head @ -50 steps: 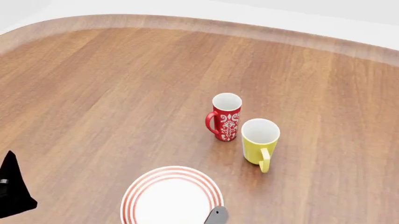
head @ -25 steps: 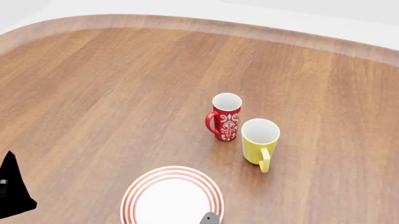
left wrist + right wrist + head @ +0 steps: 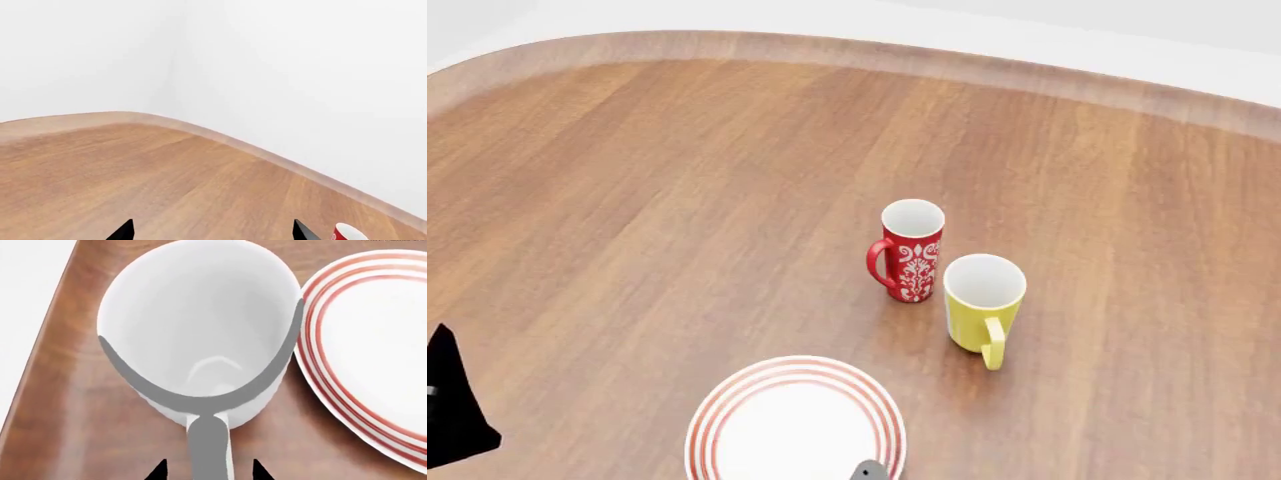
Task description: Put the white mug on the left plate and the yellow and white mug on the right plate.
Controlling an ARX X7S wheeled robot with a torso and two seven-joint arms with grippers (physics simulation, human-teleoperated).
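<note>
The white mug (image 3: 200,340) fills the right wrist view, mouth towards the camera, near the table's edge and beside a red-ringed plate (image 3: 373,355). My right gripper (image 3: 208,471) is open, its two black tips on either side of the mug's handle (image 3: 210,445) with a gap on each side. The yellow and white mug (image 3: 982,300) stands right of centre in the head view, handle towards me. One red-ringed plate (image 3: 794,420) lies at the front; the other plate is out of view. My left gripper (image 3: 213,235) is open and empty, and shows at the head view's left edge (image 3: 454,415).
A red mug with a white floral pattern (image 3: 909,250) stands just behind and left of the yellow mug, and its rim shows in the left wrist view (image 3: 348,233). The wooden table's curved far edge (image 3: 868,50) runs along the back.
A grey part at the head view's bottom edge, right of the plate, has slid down and left, almost out of view. The left gripper has sunk slightly. The mugs and the plate have not moved.
</note>
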